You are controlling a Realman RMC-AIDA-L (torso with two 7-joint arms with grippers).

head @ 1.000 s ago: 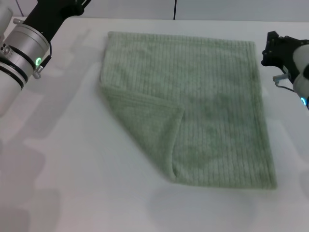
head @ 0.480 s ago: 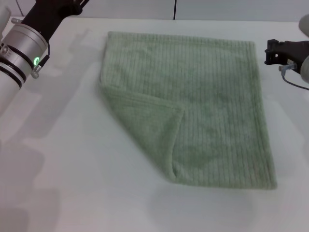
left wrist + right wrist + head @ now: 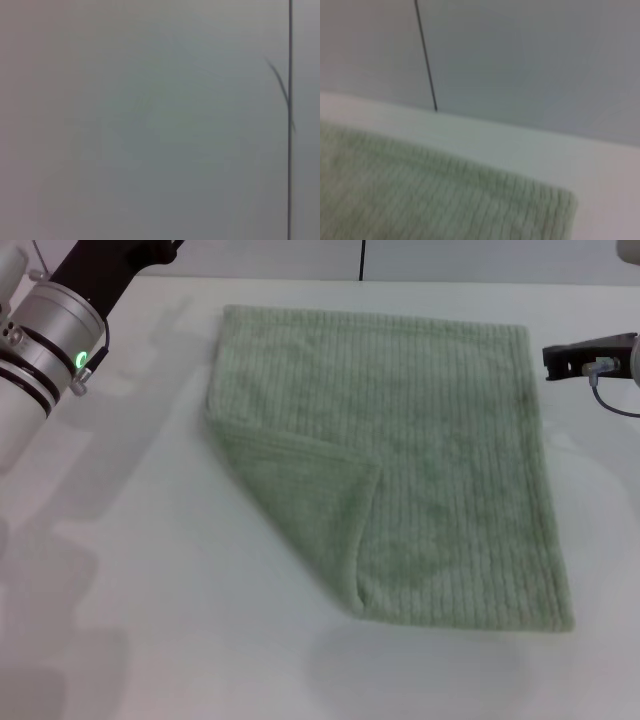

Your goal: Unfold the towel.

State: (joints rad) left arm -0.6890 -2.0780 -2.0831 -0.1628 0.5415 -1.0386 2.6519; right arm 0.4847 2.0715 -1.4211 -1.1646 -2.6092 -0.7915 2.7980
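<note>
While the towel lies flat on the white table, its near-left corner is folded over onto the cloth in a triangle, so you have one flap to open. Your left gripper is in view, its arm raised at the far left. Your right gripper hovers just beside the towel's far right corner; you cannot tell whether it is released or clenched. If you pinch too deep at the flap, both layers could lift and the whole cloth could drag and bunch.
</note>
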